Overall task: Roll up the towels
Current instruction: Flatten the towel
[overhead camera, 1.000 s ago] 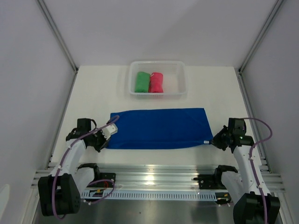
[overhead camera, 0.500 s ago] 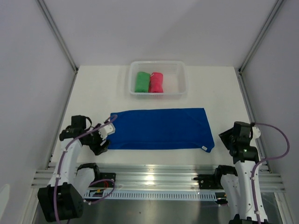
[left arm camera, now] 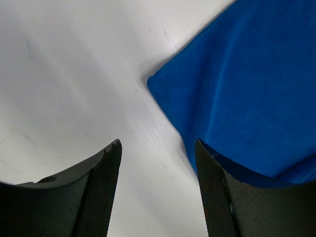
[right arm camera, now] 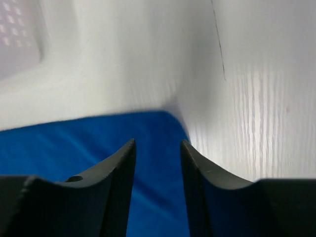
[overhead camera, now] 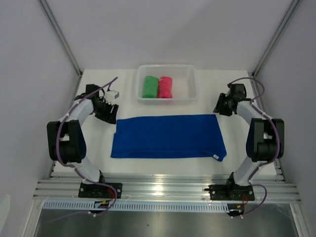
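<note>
From the top, the blue towel [overhead camera: 168, 137] lies flat and spread out in the middle of the white table [overhead camera: 163, 165]. It is not rolled. Behind it sits a white basket [overhead camera: 183, 86] with little holes in its walls. Inside the basket, the green towel [overhead camera: 149, 86] and the pink-red towel [overhead camera: 165, 87] lie rolled up side by side, touching, with the green one on the left. The left pincer [overhead camera: 109, 112] hangs just beside the far left corner of the blue towel. The right pincer [overhead camera: 219, 105] hangs just beside the far right corner. From up here the pincers look too small to tell how wide they are.

In the left wrist view, the left pincer [left arm camera: 158, 148] is wide apart and holds nothing. Bare white table shows between its two dark fingers [left arm camera: 101, 187]. A corner of the blue towel [left arm camera: 247, 84] fills the right side of the view. The finger on that side sits over the towel's edge.

In the right wrist view, the right pincer [right arm camera: 156, 148] is apart too, but its gap is narrower. It holds nothing. The corner of the blue towel [right arm camera: 74, 143] shows between and under its fingers [right arm camera: 118, 182]. White table lies to the right. A blurry bit of the basket [right arm camera: 19, 34] shows at the top left.
</note>
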You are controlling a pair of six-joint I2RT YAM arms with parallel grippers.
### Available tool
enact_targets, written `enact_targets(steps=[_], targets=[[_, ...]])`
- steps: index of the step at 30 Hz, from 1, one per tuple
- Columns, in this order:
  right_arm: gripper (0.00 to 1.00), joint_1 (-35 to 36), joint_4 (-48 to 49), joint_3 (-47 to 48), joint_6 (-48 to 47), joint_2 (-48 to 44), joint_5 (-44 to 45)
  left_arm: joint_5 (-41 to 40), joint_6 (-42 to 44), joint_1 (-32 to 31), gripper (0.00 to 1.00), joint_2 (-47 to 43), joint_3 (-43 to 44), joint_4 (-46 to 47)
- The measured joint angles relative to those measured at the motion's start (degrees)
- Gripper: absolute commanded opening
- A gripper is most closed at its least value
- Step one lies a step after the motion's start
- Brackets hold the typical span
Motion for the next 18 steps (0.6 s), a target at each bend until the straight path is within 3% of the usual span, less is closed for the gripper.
enact_targets(steps=[7,16,18], targets=[[0.47,0.09,-1.97,7.8,-7.02,12.72,-2.99,-1.9,-6.05,-3.93,0.66,7.13,6.67,0.42],[0.46,0.11,-6.78,8.61,-12.17,13.38,-4.02,-5.09,-7.98,-6.58,0.65,13.62,7.1,-0.87],[0.45,0.07,-7.61,8.72,-12.74,13.4,-4.81,-5.73,-8.35,-6.64,0.58,15.47,8.04,-1.99]])
